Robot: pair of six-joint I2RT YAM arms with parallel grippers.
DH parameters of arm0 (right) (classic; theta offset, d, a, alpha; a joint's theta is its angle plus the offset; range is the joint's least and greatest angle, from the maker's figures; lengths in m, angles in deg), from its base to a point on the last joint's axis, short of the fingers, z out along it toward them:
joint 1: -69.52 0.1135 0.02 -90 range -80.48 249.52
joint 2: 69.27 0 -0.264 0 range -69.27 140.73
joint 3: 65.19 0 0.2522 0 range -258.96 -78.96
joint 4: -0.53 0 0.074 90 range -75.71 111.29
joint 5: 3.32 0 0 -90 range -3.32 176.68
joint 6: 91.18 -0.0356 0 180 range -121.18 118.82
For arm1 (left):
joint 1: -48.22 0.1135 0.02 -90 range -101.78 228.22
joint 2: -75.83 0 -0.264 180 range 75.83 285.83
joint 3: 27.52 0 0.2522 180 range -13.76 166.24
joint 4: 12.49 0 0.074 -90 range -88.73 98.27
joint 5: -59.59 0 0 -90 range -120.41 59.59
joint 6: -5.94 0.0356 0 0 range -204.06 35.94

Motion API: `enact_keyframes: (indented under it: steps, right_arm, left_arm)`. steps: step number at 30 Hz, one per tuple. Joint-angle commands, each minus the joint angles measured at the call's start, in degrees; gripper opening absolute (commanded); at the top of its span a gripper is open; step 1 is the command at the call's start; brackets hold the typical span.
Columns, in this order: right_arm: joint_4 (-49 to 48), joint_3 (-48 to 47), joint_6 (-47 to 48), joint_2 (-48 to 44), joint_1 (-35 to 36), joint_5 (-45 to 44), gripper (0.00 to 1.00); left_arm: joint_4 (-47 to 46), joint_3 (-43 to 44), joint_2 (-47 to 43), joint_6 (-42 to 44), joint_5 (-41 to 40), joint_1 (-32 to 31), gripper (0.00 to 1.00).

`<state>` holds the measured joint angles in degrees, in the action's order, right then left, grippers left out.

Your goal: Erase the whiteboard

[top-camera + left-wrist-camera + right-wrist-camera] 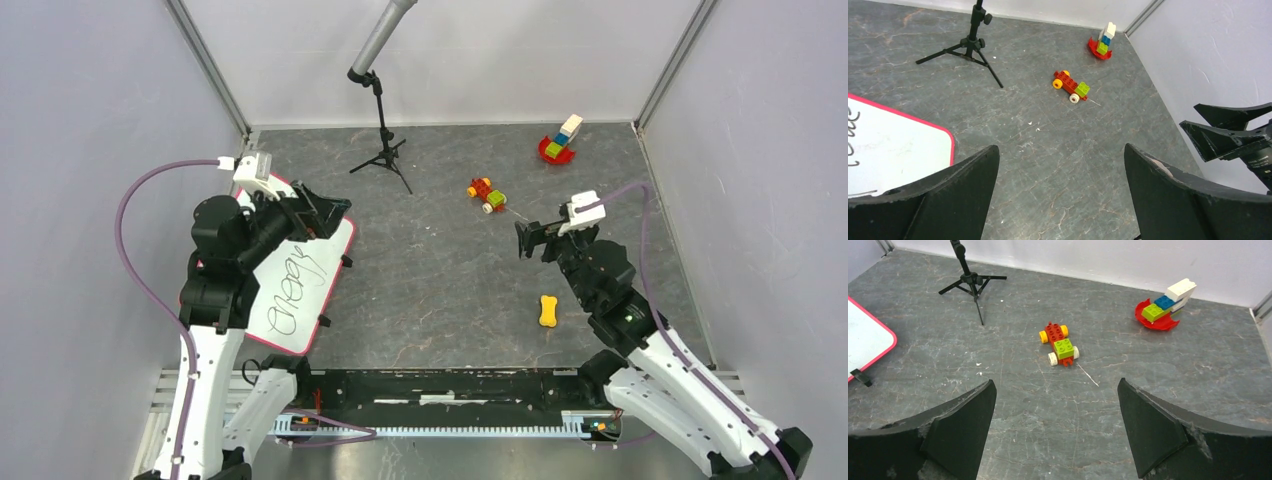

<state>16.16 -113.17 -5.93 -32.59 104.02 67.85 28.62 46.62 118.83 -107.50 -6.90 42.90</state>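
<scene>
The whiteboard [300, 290] lies at the left of the table, white with a red-pink rim and black handwriting on it. Its corner shows in the left wrist view [893, 145] and in the right wrist view [865, 340]. My left gripper [325, 210] hovers above the board's far right corner, open and empty, as the left wrist view [1060, 165] shows. My right gripper [530, 240] is open and empty over the bare table at the right, also shown in the right wrist view [1055, 405]. No eraser is in either gripper.
A yellow bone-shaped piece [547, 311] lies near my right arm. A small brick car [487, 194] sits mid-table, a red brick boat [560, 143] at the back right. A black tripod stand [380, 150] stands at the back. Grey walls enclose the table.
</scene>
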Motion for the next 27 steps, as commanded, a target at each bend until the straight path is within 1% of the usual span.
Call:
enact_keyframes:
  steps: [1,4,6,13,17,20,24,27]
  right_arm:
    - [-8.34,1.13,-0.04,4.61,0.30,4.24,0.98]
    - [-15.72,1.96,0.21,10.51,0.60,10.85,0.98]
    - [-21.63,2.42,0.25,15.49,2.45,14.19,0.98]
    - [-36.17,-4.69,0.86,40.33,11.75,23.42,0.98]
    - [-41.34,-11.13,1.95,54.29,16.54,27.34,0.98]
    - [-43.62,-15.88,2.12,61.79,18.43,30.11,0.99]
    - [-44.60,-22.01,1.58,71.12,19.85,32.93,0.92]
    - [-43.44,-27.08,1.85,76.90,21.09,31.42,0.90]
  left_arm:
    - [1.56,-0.17,-2.25,4.98,-3.73,0.14,1.00]
    - [1.06,-2.26,-3.05,4.98,-5.75,-0.08,1.00]
    - [0.60,-3.50,-3.41,4.98,-6.98,-0.63,1.00]
    - [0.42,-6.71,-4.61,5.42,-13.00,-3.74,1.00]
    - [-0.40,-9.33,-5.63,5.68,-16.41,-5.72,1.00]
    - [-0.50,-10.44,-5.73,5.60,-18.84,-7.63,1.00]
    - [-0.96,-11.66,-6.37,6.27,-20.42,-10.02,1.00]
    - [-0.31,-11.14,-6.93,7.06,-22.67,-11.61,1.00]
